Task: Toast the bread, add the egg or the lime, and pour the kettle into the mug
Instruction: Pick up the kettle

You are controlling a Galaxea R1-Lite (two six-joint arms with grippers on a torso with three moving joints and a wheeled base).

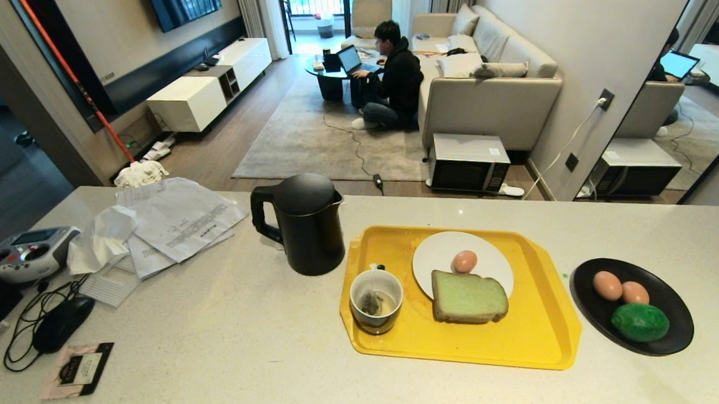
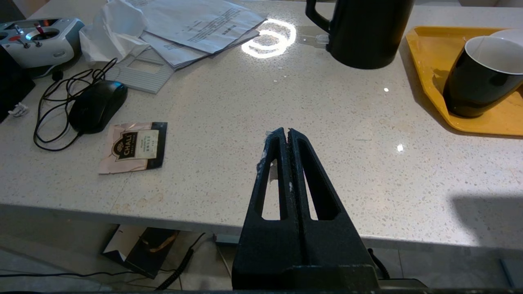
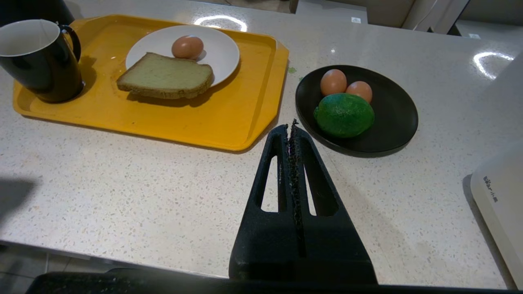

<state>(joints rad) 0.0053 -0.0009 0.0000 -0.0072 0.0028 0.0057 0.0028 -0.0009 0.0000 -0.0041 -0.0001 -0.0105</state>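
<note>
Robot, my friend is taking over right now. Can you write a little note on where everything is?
Left gripper: shut, empty, parked at the counter's near edge.
Right gripper: shut, empty, parked near the black plate.
Yellow tray: bread and one egg on the white plate; mug with a tea bag.
Kettle: left of the tray.
Black plate: two eggs, lime.
Done: bread and egg plated.
Left: whether water was poured is unclear.

On the worktop [image 1: 221, 350] stood 1 kettle [image 1: 306, 228], 1 yellow tray [image 1: 543, 333], 1 mug [image 1: 376, 300], 1 slice of bread [image 1: 467, 297], 1 white plate [image 1: 439, 259] and 1 black plate [image 1: 674, 310]. There were 3 eggs [image 1: 464, 261] [image 1: 607, 285] [image 1: 635, 292] and 1 lime [image 1: 640, 322].
</note>
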